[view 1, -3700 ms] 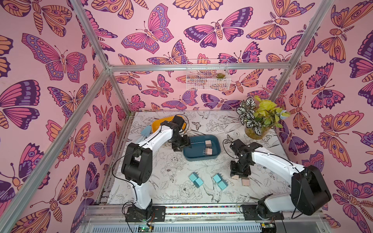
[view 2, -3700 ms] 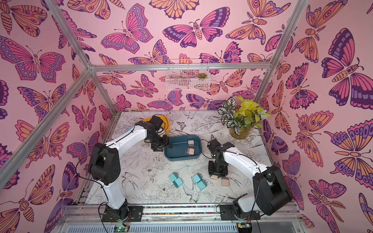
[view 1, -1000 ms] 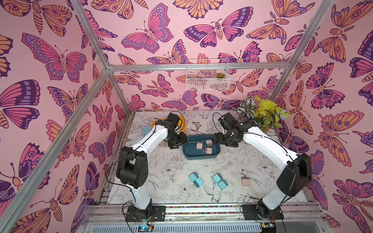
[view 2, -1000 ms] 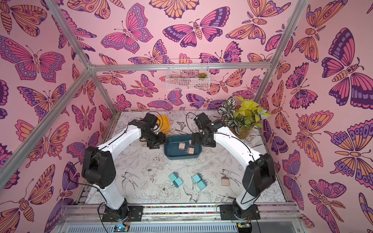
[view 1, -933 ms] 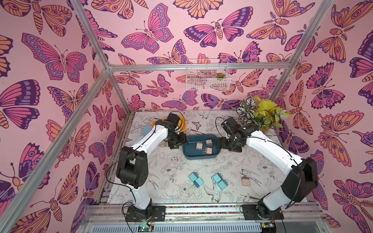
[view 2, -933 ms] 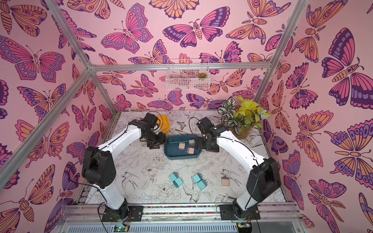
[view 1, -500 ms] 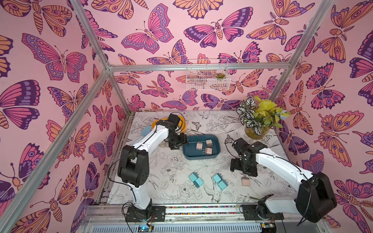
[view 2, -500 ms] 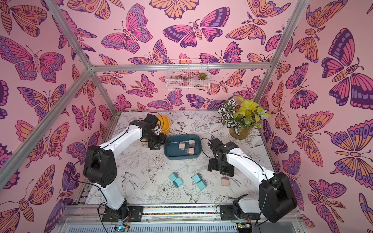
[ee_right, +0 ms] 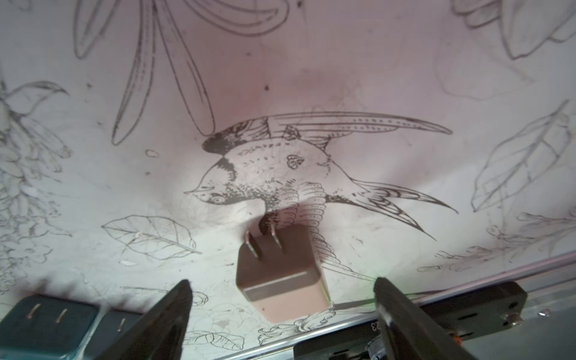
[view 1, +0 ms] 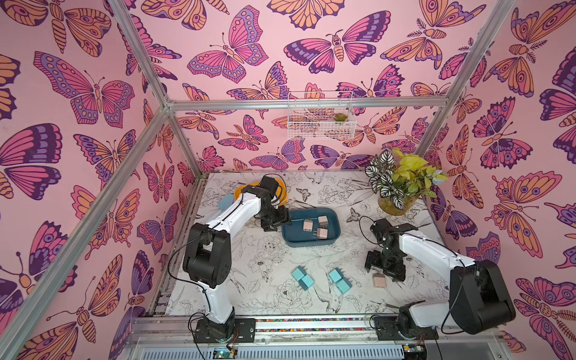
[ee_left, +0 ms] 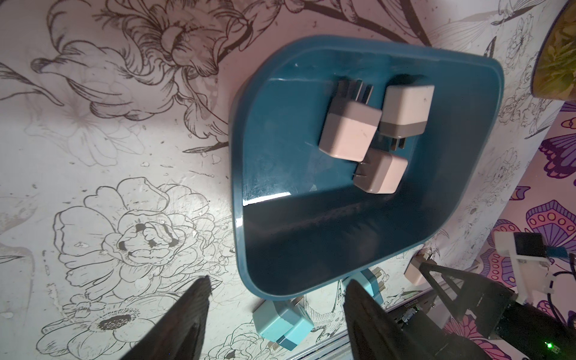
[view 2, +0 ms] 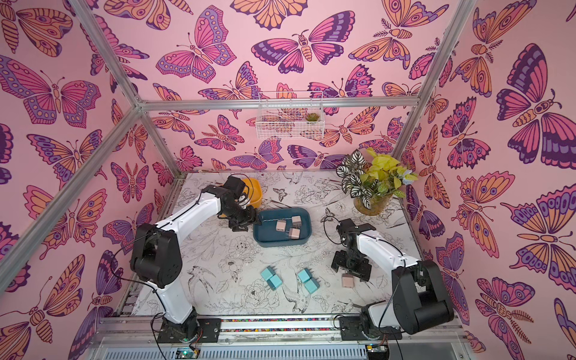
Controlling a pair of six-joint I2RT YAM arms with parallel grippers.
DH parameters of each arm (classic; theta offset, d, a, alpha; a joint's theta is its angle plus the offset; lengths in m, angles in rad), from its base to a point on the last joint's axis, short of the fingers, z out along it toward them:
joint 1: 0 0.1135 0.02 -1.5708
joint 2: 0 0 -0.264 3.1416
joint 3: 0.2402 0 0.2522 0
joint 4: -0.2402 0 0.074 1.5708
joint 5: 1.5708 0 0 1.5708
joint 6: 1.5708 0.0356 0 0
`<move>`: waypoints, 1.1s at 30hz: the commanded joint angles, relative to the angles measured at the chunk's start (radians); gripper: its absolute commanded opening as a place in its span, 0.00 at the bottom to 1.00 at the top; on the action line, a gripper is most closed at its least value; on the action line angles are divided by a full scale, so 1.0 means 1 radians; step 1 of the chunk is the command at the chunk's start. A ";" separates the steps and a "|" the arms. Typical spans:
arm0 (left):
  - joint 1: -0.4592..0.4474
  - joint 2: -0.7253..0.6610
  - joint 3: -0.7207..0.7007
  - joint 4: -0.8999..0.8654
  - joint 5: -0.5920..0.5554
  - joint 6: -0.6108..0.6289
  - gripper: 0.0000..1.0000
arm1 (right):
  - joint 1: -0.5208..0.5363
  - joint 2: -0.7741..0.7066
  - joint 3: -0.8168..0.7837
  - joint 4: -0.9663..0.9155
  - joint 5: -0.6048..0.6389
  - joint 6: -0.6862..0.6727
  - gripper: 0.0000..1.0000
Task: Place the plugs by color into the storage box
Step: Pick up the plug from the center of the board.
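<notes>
We hover our right gripper [ee_right: 282, 280], jaws spread and empty, over the 4th pink plug [ee_right: 274, 265]; next we must lower and close squarely.

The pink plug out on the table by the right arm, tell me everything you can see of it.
The pink plug is a small rounded cube of smooth pale pink plastic, with two short metal prongs on one face. It rests alone on the printed table, on a bird drawing, outside the blue tray. The right pincer hovers over it, open, fingers either side with gaps, not touching.
</notes>
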 commanded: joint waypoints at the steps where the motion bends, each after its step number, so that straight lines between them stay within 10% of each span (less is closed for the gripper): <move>1: 0.006 0.021 0.023 -0.014 0.014 0.013 0.71 | -0.005 0.034 -0.026 0.054 -0.064 -0.018 0.86; 12: 0.009 0.032 0.027 -0.014 0.020 0.021 0.71 | 0.014 0.043 -0.069 0.134 -0.115 0.024 0.59; 33: 0.016 0.009 0.022 -0.013 0.008 0.009 0.71 | 0.019 0.090 0.012 0.107 -0.087 -0.057 0.46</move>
